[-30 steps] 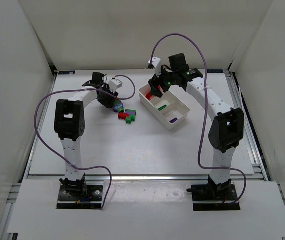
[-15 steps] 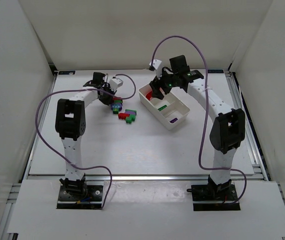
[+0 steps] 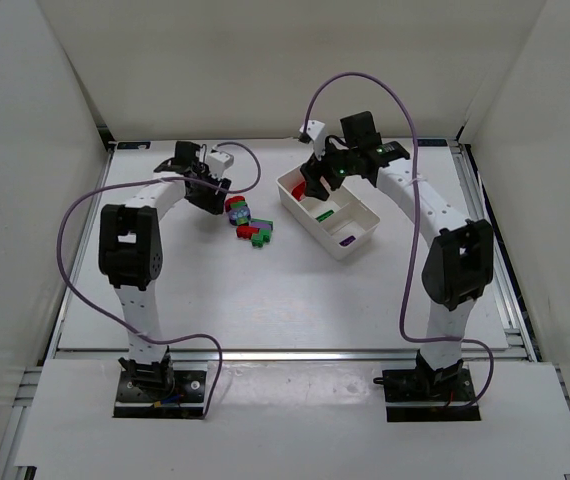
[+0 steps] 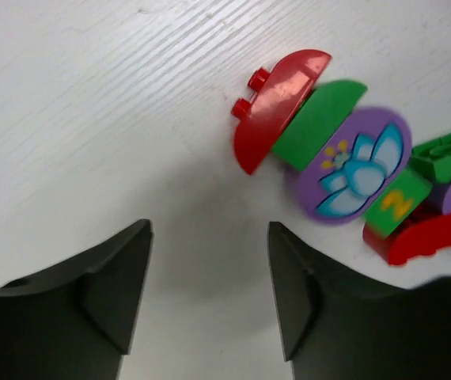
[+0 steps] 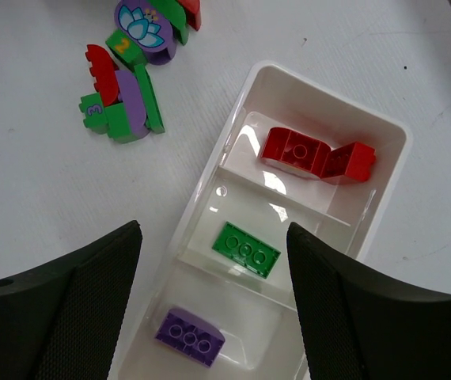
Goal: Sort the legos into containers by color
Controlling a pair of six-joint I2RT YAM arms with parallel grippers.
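Left hand (image 4: 208, 257) apart and empty by the loose legos (image 3: 248, 222); right hand (image 5: 214, 237) apart and empty over the tray (image 3: 361, 236).
Left fingers stand open on bare worktop (image 4: 91, 95), just short of a red dome brick (image 4: 277, 99). That brick touches a green half-round (image 4: 320, 119), which is tucked against a purple lotus disc (image 4: 356, 162). Closing from here could pinch two colours at once or push the cluster sideways. The dome's curved, glossy top also looks likely to squirt out of a shallow grip. Further right, the tray already holds red bricks (image 5: 312, 154), one green brick (image 5: 245, 247) and one purple brick (image 5: 190, 336), each in its own compartment. The right hand is high above the thin dividers, so a careless descent could clip a wall and shift the whole tray.
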